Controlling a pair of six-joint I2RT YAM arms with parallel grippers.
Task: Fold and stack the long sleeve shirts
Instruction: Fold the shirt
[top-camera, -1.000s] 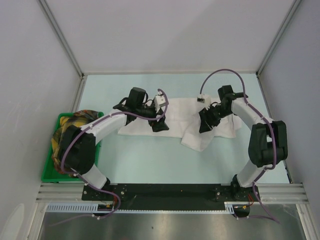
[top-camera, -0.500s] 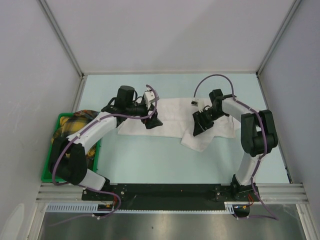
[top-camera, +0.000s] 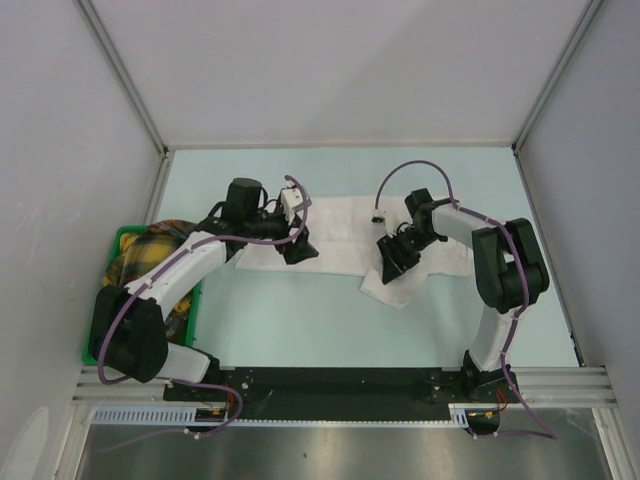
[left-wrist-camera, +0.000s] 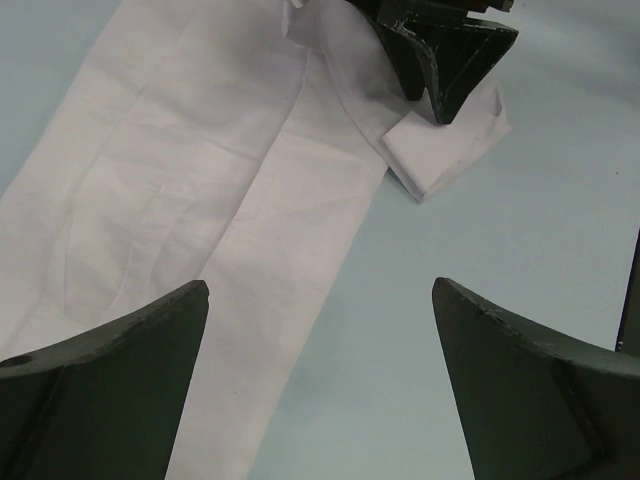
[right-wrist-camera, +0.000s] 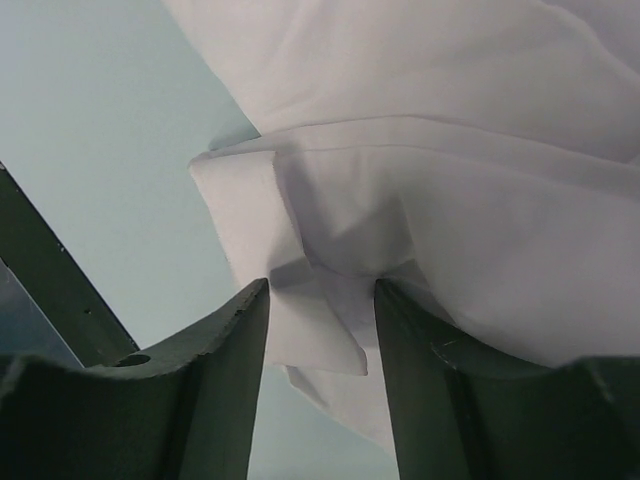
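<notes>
Top external view: I see the thin, wrinkled white long sleeve shirt (top-camera: 345, 235) only partly folded on the pale surface (top-camera: 300, 320), nothing stacked. The left tool (top-camera: 298, 250) hangs released, and the right tool (top-camera: 390, 262) is closing over a fold of the cloth.

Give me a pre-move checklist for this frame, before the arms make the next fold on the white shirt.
1. Left gripper free: ok. Its jaws stand wide over the near edge of the long sleeve shirt, holding nothing.
2. Cloth between the right gripper fingers: ok. A bunched fold lies between them.
3. Right grip firm enough to lift: not yet.
4. Shirt lying flat: not ok. The left part is smooth, but the right end is bunched and wrinkled.
5. Grippers apart from each other: ok.
6. Green bin apart from the shirt: ok.
</notes>
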